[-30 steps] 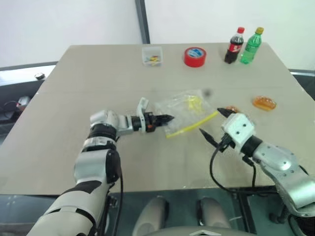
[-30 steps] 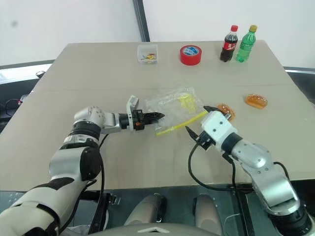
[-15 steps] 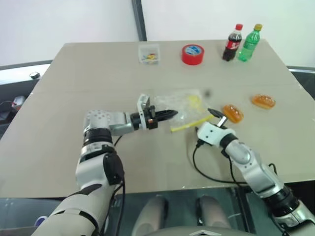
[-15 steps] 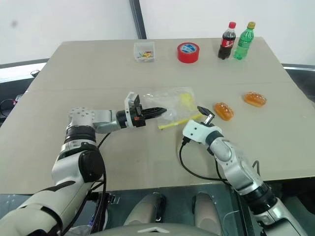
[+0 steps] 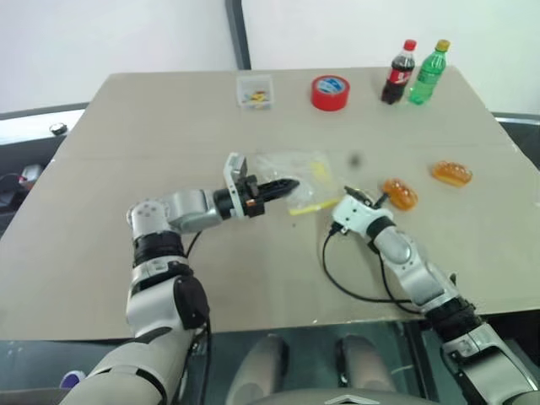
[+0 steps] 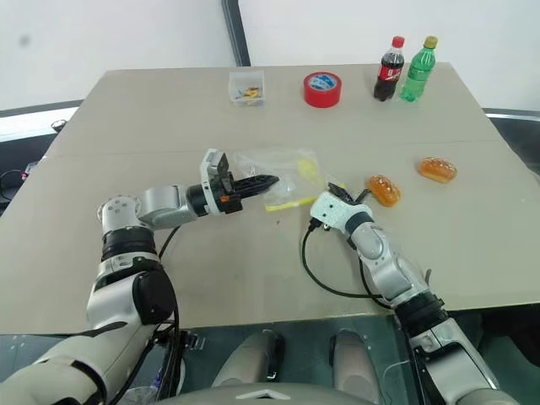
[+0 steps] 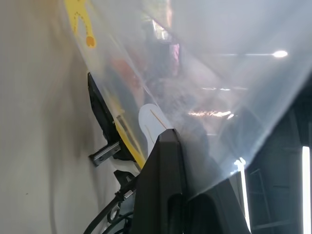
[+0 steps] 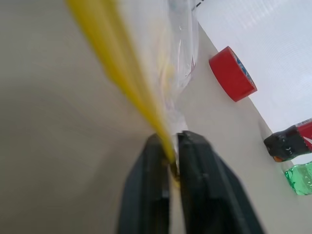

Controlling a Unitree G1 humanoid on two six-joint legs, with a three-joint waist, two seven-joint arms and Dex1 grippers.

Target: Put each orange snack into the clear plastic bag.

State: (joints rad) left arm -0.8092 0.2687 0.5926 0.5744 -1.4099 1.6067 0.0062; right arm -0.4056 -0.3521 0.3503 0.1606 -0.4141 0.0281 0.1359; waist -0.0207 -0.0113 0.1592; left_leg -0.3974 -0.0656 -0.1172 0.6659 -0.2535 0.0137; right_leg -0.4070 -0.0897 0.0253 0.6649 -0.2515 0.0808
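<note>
The right claw (image 8: 171, 161), spread wide a second ago, now pinches the clear plastic bag (image 5: 297, 173) by its yellow seal; the left claw (image 5: 287, 184) stays clamped on it. Bag empty; both orange snacks (image 5: 398, 193) lie on the bench (image 5: 253, 270)

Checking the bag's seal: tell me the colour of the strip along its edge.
Yellow, on the clear plastic bag; clearest in the right wrist view.
</note>
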